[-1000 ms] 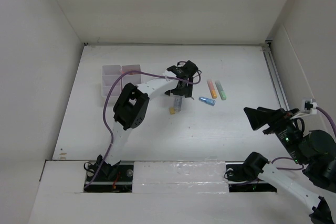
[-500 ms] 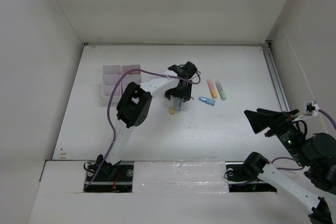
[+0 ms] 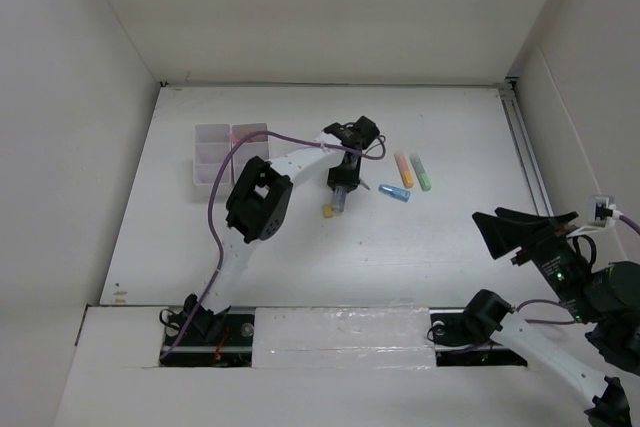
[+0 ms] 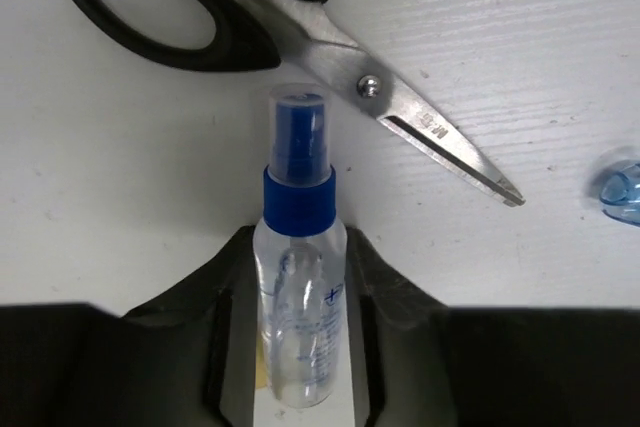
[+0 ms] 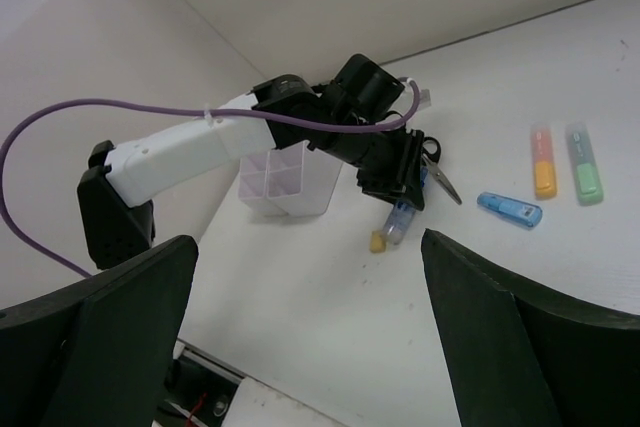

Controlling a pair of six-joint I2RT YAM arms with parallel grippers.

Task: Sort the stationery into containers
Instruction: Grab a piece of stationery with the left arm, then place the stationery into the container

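The left gripper (image 4: 300,239) is clamped on the clear plastic spray bottle with a blue cap (image 4: 300,287), which lies flat on the white table at the centre of the left wrist view, cap pointing up-frame. The black-handled steel scissors (image 4: 290,32) lie just above it. In the overhead view a tiny yellow eraser cube (image 3: 327,211) sits beside the bottle. To the right are stubby blue (image 3: 394,192), orange (image 3: 403,168) and green (image 3: 421,172) markers. The white translucent organizer (image 3: 200,155) stands upper left. The right gripper (image 5: 308,242), lower right, has its fingers wide apart and holds nothing.

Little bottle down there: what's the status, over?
Left gripper around bottle, grip unclear. Right gripper open, empty. Scissors close beside bottle.
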